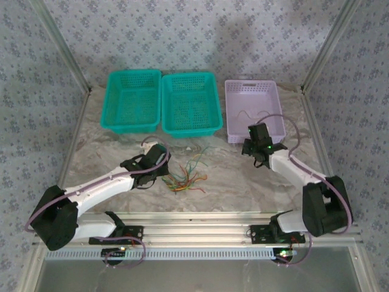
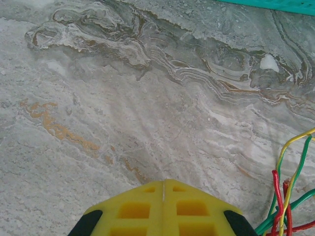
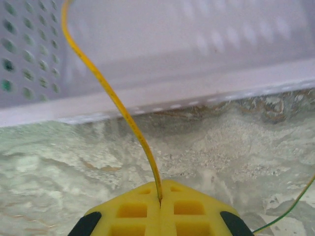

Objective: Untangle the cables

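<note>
1. Along the far edge of the table (image 1: 243, 182) I see three baskets in a row: two teal baskets (image 1: 134, 100) touching side by side on the left and in the middle, and a lilac basket (image 1: 252, 109) a little apart on the right.
2. Both teal ones show me their mesh floors.
3. On the lilac basket's floor lies a thin wavy wire (image 1: 249, 113); I can't make out its colour from above.
4. Most of the cables (image 1: 187, 176) sit in a loose tangle on the table, in front of the middle teal basket and between my two arms. I pick out green, yellow and red strands.
5. My left gripper (image 2: 163, 189) is just left of that tangle. Its yellow fingers (image 2: 133, 211) are pressed together with nothing between them, over bare marbled tabletop. The strands show at the lower right of its wrist view, beside the fingers and not touching them.
6. My right gripper (image 3: 161, 196) is at the lilac basket's near wall, fingers clamped on a yellow wire (image 3: 113, 98).
7. That wire rises from the seam between the fingers and curves up and left across the perforated lilac wall. I can't tell where its far end goes.
8. A thin green wire (image 3: 290, 206) crosses the lower right corner of the right wrist view, over the table.
</note>
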Robot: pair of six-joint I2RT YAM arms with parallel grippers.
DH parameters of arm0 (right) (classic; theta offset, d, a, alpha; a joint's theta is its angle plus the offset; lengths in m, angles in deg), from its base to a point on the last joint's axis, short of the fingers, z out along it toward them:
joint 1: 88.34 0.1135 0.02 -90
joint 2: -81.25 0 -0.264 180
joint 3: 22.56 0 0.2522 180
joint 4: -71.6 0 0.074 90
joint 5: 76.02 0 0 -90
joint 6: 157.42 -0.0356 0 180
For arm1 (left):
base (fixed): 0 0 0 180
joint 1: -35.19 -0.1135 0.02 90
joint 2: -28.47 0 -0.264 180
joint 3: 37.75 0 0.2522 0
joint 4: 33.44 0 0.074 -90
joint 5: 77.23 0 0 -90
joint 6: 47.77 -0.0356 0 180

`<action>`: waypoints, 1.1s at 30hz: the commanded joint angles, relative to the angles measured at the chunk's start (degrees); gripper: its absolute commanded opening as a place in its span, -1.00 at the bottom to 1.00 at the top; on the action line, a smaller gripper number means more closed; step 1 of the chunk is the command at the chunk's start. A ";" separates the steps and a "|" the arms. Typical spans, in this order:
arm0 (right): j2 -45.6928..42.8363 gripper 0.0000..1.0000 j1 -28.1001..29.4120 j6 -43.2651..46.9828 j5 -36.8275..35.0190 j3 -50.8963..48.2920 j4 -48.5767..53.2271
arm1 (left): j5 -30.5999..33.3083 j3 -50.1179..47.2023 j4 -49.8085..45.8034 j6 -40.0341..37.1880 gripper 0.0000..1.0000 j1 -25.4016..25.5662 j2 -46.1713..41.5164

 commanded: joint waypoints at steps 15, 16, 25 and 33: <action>1.90 -1.00 -1.83 8.03 4.05 35.81 16.34 | 0.91 1.77 -0.47 -0.52 -1.00 0.44 -0.06; 3.12 -1.00 -2.27 8.31 4.63 38.35 16.87 | 0.86 1.72 -0.51 -0.45 -1.00 0.40 -0.05; 15.14 -1.00 -5.75 9.29 7.16 55.63 20.43 | 0.64 1.23 -0.22 -0.14 -1.00 0.47 -0.06; 27.91 -1.00 -10.94 10.20 8.33 64.89 22.54 | 0.77 1.41 -0.74 -0.07 -1.00 0.45 -0.52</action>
